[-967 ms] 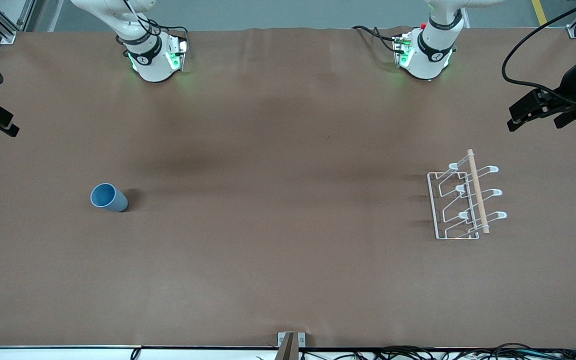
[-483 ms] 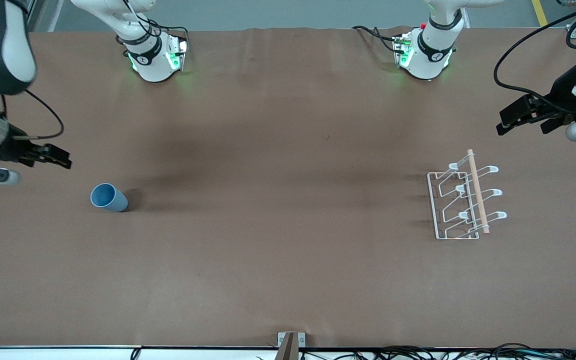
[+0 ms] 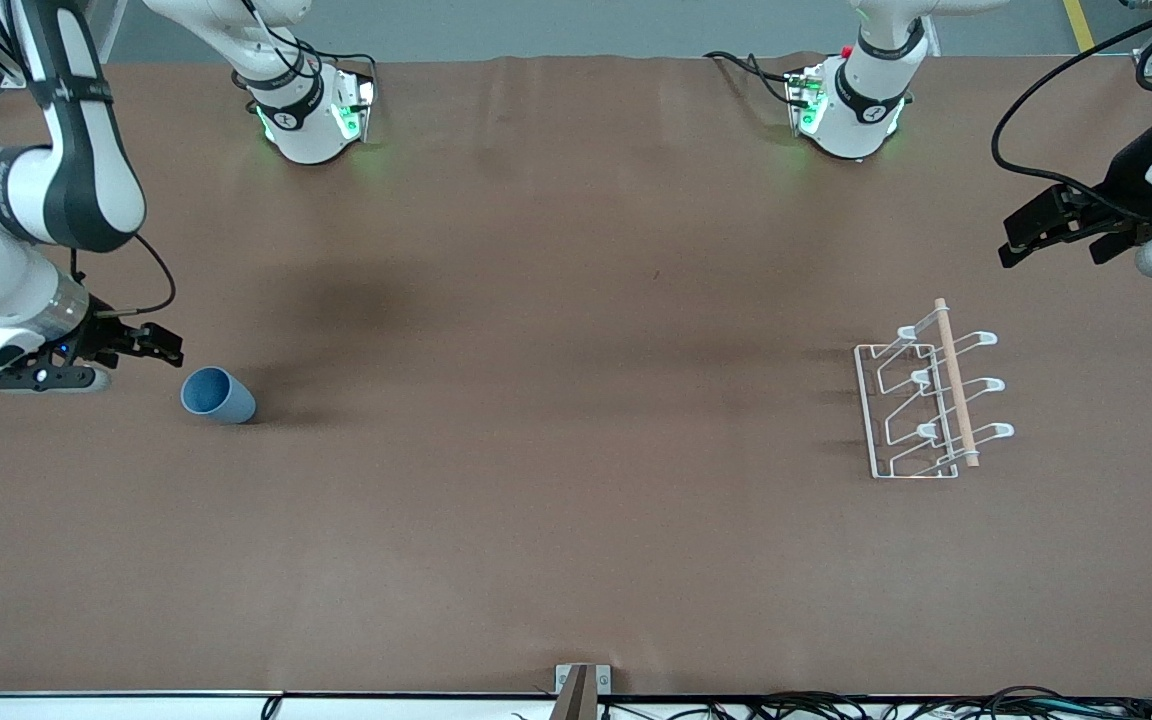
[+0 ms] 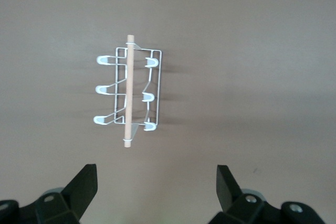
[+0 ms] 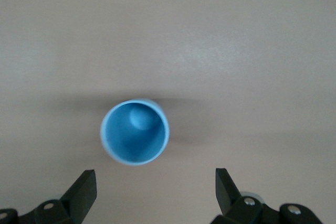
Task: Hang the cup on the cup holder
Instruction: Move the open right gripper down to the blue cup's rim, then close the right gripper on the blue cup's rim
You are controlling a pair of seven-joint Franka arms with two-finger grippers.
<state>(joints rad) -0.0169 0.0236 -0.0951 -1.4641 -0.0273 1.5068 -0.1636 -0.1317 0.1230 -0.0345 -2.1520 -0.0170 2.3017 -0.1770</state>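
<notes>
The light blue cup point(image 3: 218, 395) stands upright on the brown table toward the right arm's end; the right wrist view looks down into its darker inside point(image 5: 135, 132). My right gripper point(image 3: 168, 347) hovers open well above the cup, and its fingers point(image 5: 84, 190) hold nothing. The white wire cup holder point(image 3: 955, 385) with its wooden rod stands toward the left arm's end, and the left wrist view shows it too point(image 4: 128, 93). My left gripper point(image 3: 1009, 240) hangs open and empty over the table near the holder.
Both arm bases point(image 3: 311, 115) point(image 3: 851, 105) stand along the table's farthest edge from the front camera. A small metal bracket point(image 3: 582, 685) and cables lie at the edge nearest it. Bare brown cloth point(image 3: 556, 420) stretches between cup and holder.
My right arm has swung in from the table's end and its gripper has come down toward the cup, still well above it. The left gripper has shifted only slightly. Cup and holder have not moved.
</notes>
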